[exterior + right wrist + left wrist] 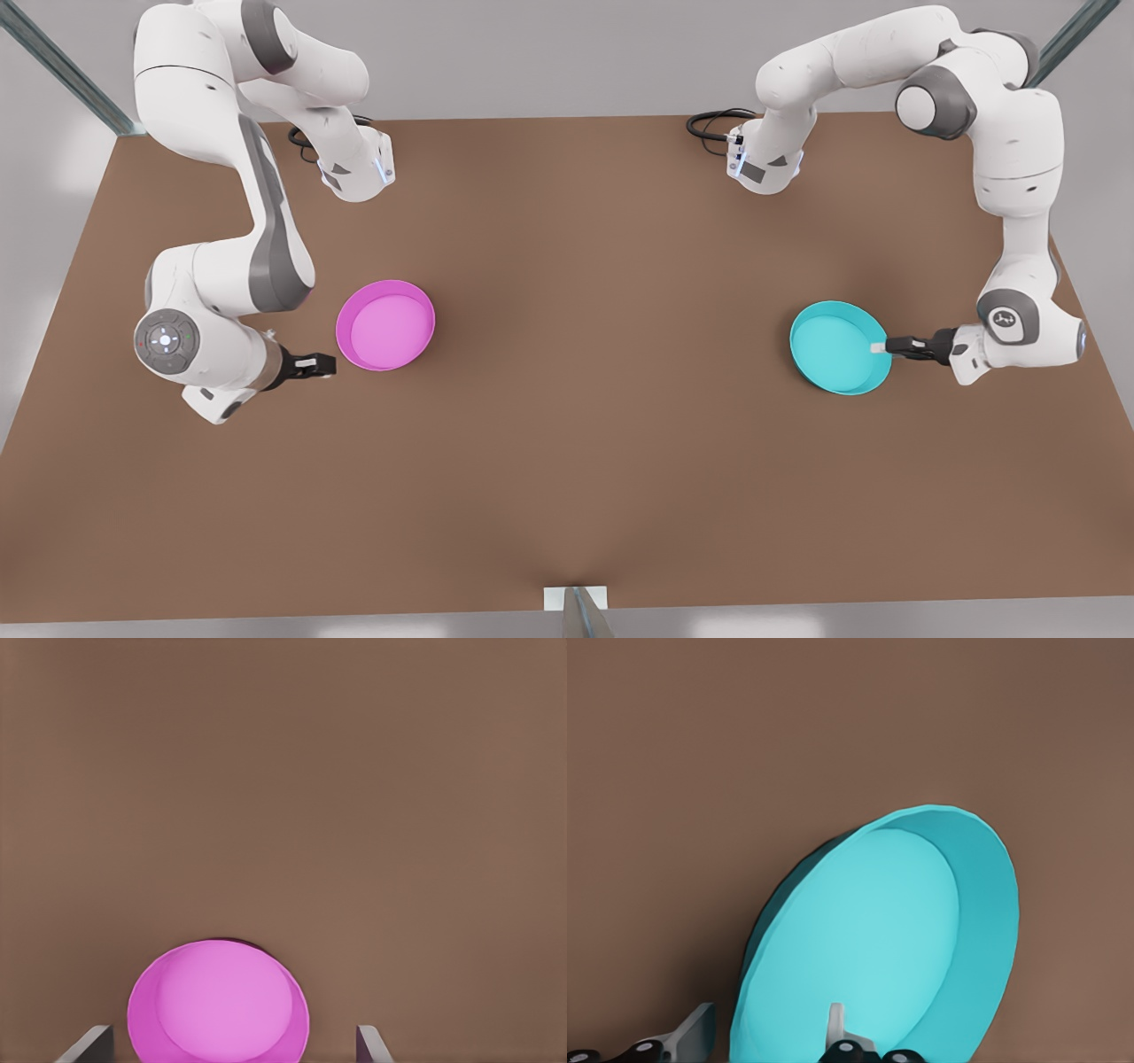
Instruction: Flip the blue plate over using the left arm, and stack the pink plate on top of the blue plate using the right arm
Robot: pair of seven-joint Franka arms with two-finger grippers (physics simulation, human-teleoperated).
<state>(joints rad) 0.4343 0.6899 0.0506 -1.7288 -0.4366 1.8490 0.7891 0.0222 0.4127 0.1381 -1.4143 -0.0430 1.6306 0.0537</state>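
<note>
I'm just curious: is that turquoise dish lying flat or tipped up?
Tipped up. The blue plate leans on edge, hollow side showing, its rim pinched by the left tool; a dark shadow sits beneath its raised side.

The blue plate [877, 948] and pink plate [219, 1005] run off their wrist views' edges.

Simulated robot lab: bare brown table [567, 461]; grey walls; metal frame struts [62, 66].

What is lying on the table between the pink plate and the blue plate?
Nothing: in the front view, bare brown table lies between the pink plate and the blue plate.
</note>
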